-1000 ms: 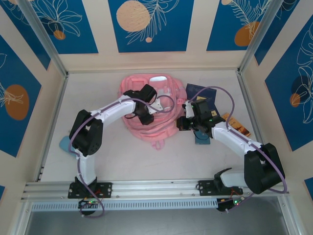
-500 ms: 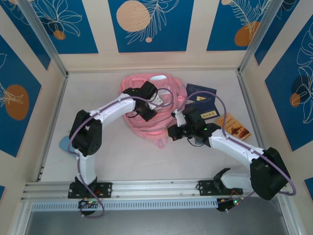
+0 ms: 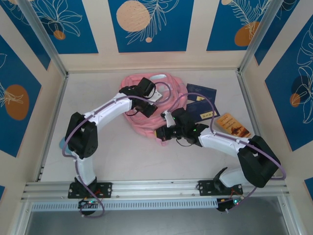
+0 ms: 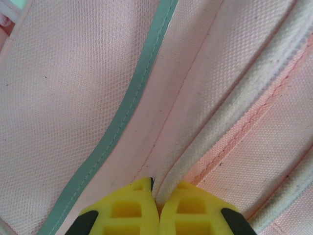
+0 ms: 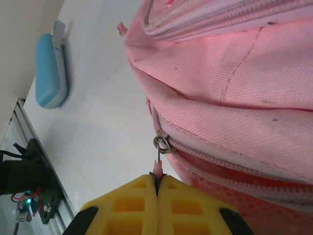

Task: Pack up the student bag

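Note:
The student bag [image 3: 140,122], a soft pink backpack, lies bunched up at the table's middle back. In the left wrist view, pink fabric [image 4: 73,98] with a teal piping strip [image 4: 128,107] is close up. My left gripper [image 4: 157,196] is shut on a fold of the bag's white zipper trim [image 4: 230,117]; from above it [image 3: 148,106] sits on the bag's upper part. My right gripper [image 5: 157,182] is shut on the pink zipper pull [image 5: 157,168], with the metal slider [image 5: 161,143] at the bag's near corner. From above that gripper [image 3: 162,133] is at the bag's near right edge.
Two dark blue booklets [image 3: 201,91] [image 3: 205,110] and an orange one [image 3: 234,125] lie right of the bag. A teal case [image 5: 50,71] rests on the white table [image 5: 102,127] to the bag's left, near the left arm [image 3: 80,139]. Walls enclose the table.
My right gripper has travelled left and nearer along the bag's edge, pulling the zipper pull with it. The bag has stayed in nearly the same place. The left gripper shifted slightly back.

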`<state>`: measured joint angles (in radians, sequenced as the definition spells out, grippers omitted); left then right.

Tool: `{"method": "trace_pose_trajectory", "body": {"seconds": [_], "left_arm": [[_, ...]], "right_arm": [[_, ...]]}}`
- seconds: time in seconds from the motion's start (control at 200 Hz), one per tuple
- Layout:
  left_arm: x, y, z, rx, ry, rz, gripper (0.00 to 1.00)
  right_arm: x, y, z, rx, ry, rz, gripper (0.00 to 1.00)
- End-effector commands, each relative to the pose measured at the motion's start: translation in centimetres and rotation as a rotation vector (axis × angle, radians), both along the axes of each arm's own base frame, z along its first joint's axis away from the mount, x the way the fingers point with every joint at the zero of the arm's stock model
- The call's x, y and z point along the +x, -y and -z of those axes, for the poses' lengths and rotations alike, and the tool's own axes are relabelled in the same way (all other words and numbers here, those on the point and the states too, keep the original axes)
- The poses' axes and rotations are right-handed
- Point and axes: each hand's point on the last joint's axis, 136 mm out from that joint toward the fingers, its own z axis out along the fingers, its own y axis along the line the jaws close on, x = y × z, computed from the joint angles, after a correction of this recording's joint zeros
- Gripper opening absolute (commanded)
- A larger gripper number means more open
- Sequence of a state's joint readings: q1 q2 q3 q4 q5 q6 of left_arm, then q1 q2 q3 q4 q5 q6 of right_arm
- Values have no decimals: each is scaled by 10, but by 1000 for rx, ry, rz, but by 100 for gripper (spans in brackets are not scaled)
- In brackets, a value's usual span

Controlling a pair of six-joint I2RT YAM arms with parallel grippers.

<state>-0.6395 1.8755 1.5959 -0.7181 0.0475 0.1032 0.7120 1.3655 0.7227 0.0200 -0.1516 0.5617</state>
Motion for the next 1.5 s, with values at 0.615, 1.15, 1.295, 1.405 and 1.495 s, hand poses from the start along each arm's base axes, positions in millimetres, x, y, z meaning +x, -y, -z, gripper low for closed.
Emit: {"method": "trace_pose_trajectory", "body": {"seconds": [0.615, 1.15, 1.295, 1.405, 1.495], "left_arm": [[-7, -5, -61, -204, 136, -23, 0], [-19, -8, -63, -240, 85, -67, 0], [-22, -25, -70, -250, 58, -221, 32], [-32, -46, -70, -248, 39, -361, 49], [-49, -57, -66, -275, -1, -437, 54]], "right_arm": [[41, 86, -49, 148, -307, 551, 71], [74, 59, -48, 151, -297, 481, 20], [73, 52, -61, 167, -272, 452, 3], [74, 45, -77, 190, -247, 420, 1], [76, 35, -87, 212, -233, 388, 1]]}}
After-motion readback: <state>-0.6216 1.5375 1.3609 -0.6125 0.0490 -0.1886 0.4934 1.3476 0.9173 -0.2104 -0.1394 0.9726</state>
